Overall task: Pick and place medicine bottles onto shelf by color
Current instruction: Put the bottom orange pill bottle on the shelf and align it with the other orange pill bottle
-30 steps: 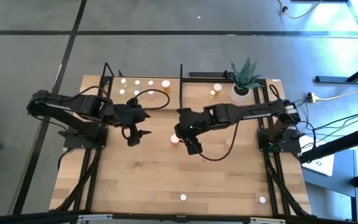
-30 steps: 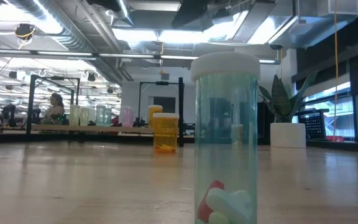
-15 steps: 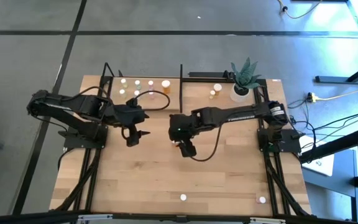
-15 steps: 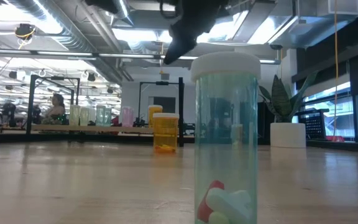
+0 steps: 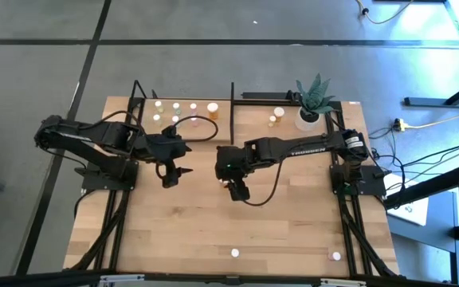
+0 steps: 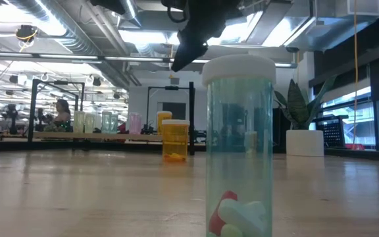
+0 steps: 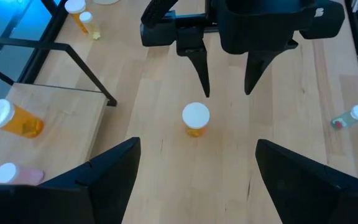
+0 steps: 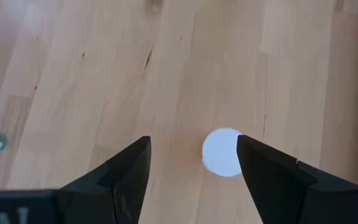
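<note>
Medicine bottles (image 5: 175, 111) are standing in a cluster on the shelf (image 5: 183, 127) at the table's far edge in the high view, while the right gripper (image 5: 233, 188) is hanging over mid-table and the left gripper (image 5: 174, 175) is waiting nearby. In the low view, a clear green bottle (image 6: 238, 146) is standing close up, with an orange one (image 6: 175, 139) farther back. In the left wrist view, the right gripper (image 7: 226, 87) is hovering, fingers spread, above an orange bottle (image 7: 196, 119); the left fingers (image 7: 98, 180) are gaping apart. In the right wrist view, that bottle's white cap (image 8: 223, 152) is sitting between the spread fingers (image 8: 124, 172), untouched.
</note>
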Tool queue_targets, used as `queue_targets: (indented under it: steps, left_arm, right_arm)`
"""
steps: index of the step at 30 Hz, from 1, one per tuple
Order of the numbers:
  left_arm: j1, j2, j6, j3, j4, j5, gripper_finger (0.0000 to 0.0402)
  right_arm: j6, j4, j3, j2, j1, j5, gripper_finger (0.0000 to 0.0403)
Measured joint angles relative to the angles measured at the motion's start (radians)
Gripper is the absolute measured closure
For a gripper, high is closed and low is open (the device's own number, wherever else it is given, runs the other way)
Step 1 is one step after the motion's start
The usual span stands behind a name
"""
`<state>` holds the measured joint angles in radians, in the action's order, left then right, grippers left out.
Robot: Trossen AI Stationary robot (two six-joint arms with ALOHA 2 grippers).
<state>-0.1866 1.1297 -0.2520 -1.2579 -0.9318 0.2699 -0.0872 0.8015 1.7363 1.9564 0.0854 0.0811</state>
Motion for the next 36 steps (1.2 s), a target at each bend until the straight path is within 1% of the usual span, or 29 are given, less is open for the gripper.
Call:
queue_targets:
  steps: [10, 12, 15, 18, 21, 26, 29, 32, 36]
  left_arm:
    - [0.000, 0.000, 0.000, 0.000, 0.000, 0.000, 0.0089]
    - [0.000, 0.000, 0.000, 0.000, 0.000, 0.000, 0.0089]
    - [0.000, 0.000, 0.000, 0.000, 0.000, 0.000, 0.0089]
    - [0.000, 0.000, 0.000, 0.000, 0.000, 0.000, 0.0089]
    - [0.000, 0.000, 0.000, 0.000, 0.000, 0.000, 0.0089]
    - [0.000, 0.000, 0.000, 0.000, 0.001, 0.000, 0.0089]
    - [0.000, 0.000, 0.000, 0.000, 0.001, -0.001, 0.0089]
    - [0.000, 0.000, 0.000, 0.000, 0.001, -0.001, 0.0089]
    - [0.000, 0.000, 0.000, 0.000, 0.001, -0.001, 0.0089]
  right_arm:
    - [0.021, -0.021, 0.000, 0.000, -0.014, 0.003, 0.0159]
    - [0.038, -0.021, 0.000, 0.000, -0.027, 0.023, 0.0147]
    - [0.036, -0.025, 0.000, 0.000, -0.039, 0.055, 0.0115]
    - [0.030, -0.027, 0.000, 0.000, -0.036, 0.046, 0.0081]
    - [0.033, -0.022, 0.000, 0.000, -0.026, 0.036, 0.0064]
    - [-0.001, -0.047, -0.035, 0.026, -0.008, 0.030, 0.0060]
    - [-0.004, -0.048, -0.054, 0.053, -0.008, -0.007, 0.0060]
    - [-0.002, -0.056, -0.056, 0.064, -0.021, -0.012, 0.0060]
    - [0.000, -0.055, -0.056, 0.077, -0.039, -0.046, 0.0060]
